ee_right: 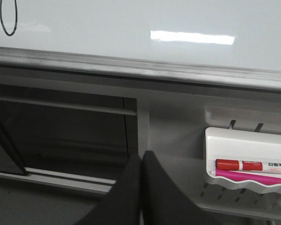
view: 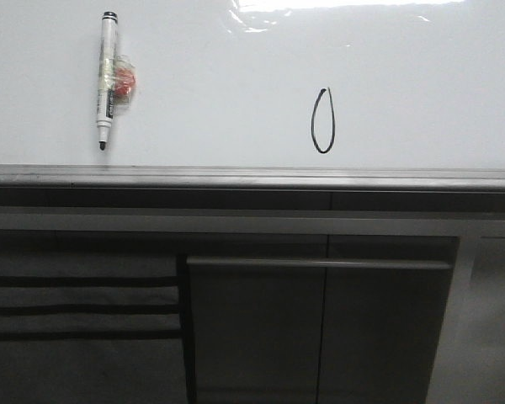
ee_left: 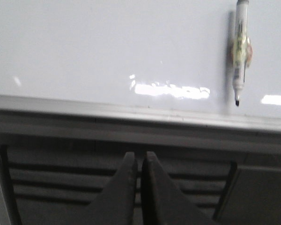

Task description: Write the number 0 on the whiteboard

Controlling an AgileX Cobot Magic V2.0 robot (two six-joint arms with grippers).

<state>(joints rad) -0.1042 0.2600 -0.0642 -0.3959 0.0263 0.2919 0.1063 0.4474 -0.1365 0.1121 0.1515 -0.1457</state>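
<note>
The 0 (view: 322,121) was drawn on the whiteboard (view: 219,93), marker (view: 106,77) stuck well left of it. Both grippers (ee_left: 140,164) (ee_right: 141,164) hung below, jaws pressed together, empty.

Count — one whiteboard (view: 194,84); one number 0 (view: 321,121); three markers: black-tipped marker (view: 107,76) on board, red marker (ee_right: 253,165) and pink marker (ee_right: 253,176) in one white tray (ee_right: 215,140); two hands — left hand (ee_left: 140,164), right hand (ee_right: 141,164).
</note>
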